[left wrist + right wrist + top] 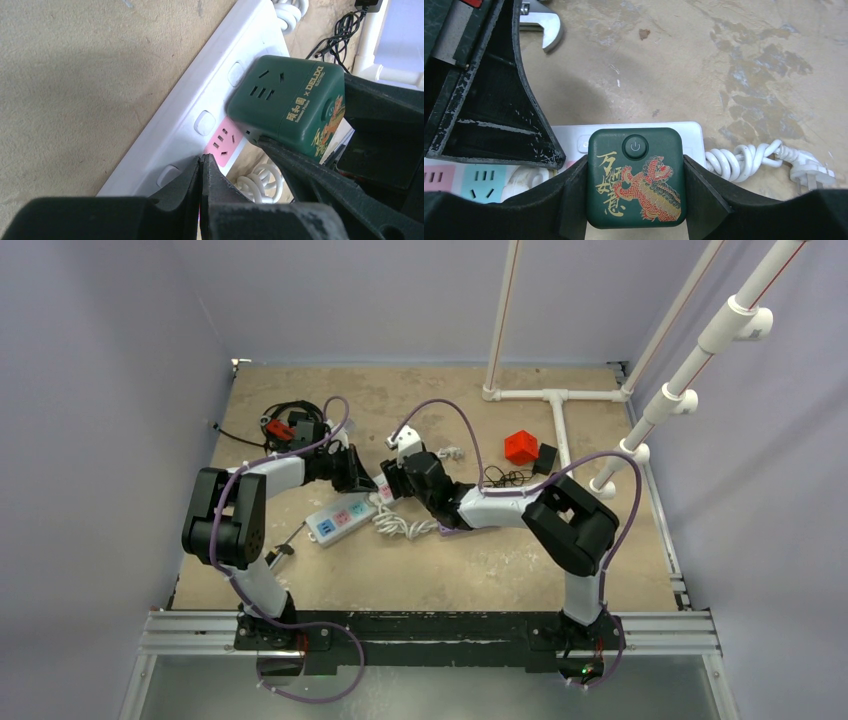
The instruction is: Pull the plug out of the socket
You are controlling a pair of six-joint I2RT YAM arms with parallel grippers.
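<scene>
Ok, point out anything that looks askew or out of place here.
The green cube plug, clamped in the right end effector, looks tilted on the white power strip, its near edge lifted above the pink outlet. Whether its pins are out is hidden.

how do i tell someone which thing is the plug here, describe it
Find the long white power strip on the table. At the end where its cord leaves, the plug is a dark green cube clamped in the right end effector. Only it bears a power button and red-gold artwork.
</scene>
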